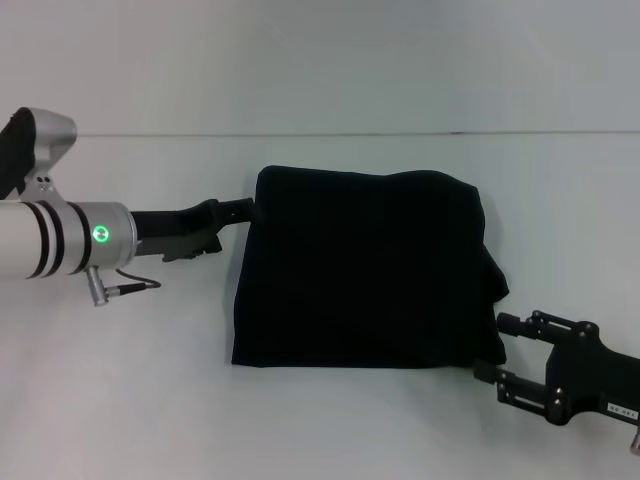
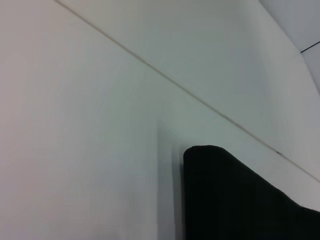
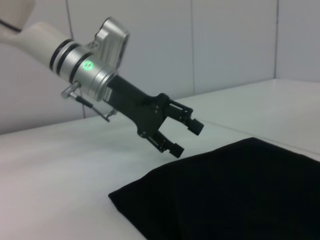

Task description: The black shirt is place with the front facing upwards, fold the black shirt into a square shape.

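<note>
My left end effector [image 1: 243, 211], jaws apart, hangs at the far corner of the black shirt [image 1: 365, 270] folded on the bench [image 1: 120, 380] w/ right end effector [image 1: 495, 350] apart at near corner; snagging could unfold it.

Black shirt [image 1: 365, 270]: folded into a roughly square, slightly wider-than-tall block, lying flat on the white desk [image 1: 120, 400]. Plain black face up; no lettering visible. Left and near edges straight; far edge slightly wavy. Right edge uneven, with a fold of cloth bulging out near the near-right corner. Far-left corner rounded and thick, showing layered fabric.
</note>
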Tool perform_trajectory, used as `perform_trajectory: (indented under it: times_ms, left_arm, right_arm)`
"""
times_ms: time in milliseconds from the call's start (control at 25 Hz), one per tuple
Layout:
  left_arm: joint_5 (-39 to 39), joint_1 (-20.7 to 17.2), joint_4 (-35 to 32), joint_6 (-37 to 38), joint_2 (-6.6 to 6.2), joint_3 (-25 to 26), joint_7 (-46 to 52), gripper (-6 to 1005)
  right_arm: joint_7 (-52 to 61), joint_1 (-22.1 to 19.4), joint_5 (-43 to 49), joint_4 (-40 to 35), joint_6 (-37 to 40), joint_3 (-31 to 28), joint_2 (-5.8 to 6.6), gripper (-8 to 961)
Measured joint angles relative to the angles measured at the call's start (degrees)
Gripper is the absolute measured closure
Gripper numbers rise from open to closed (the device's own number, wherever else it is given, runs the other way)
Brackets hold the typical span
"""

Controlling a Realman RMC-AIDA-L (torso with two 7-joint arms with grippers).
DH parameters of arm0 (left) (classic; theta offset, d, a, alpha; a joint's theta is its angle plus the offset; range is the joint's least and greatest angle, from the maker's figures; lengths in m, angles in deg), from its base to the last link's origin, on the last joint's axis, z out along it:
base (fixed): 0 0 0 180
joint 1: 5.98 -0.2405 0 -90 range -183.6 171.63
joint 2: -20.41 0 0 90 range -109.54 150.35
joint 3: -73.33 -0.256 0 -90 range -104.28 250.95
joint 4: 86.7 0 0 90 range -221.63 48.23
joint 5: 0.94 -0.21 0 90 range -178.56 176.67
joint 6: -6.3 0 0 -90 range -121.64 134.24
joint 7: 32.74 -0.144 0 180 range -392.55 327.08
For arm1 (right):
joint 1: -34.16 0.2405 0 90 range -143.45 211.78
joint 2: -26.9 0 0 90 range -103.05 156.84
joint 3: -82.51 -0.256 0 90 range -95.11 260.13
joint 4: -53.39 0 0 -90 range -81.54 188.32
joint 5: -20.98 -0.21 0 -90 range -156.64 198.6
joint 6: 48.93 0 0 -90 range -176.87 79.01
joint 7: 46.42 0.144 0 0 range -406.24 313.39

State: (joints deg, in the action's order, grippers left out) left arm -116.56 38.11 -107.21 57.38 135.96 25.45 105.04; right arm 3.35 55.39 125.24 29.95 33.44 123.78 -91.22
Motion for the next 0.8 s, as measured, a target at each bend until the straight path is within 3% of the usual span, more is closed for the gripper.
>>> perform_trajectory:
  times_ms: [600, 800]
  left_arm:
    - [-0.1, 1.0, 0.8, -0.8, 1.44, -3.2, -0.3, 137]
    - [-0.1, 0.7, -0.7, -1.5, 3.22, -3.6, -3.8, 144]
  right_arm:
    - [0.0, 0.0, 0.5, 0.0, 0.3, 0.0, 0.01, 263]
    - [0.3, 0.0, 0.5, 0.0, 0.4, 0.0, -0.06, 263]
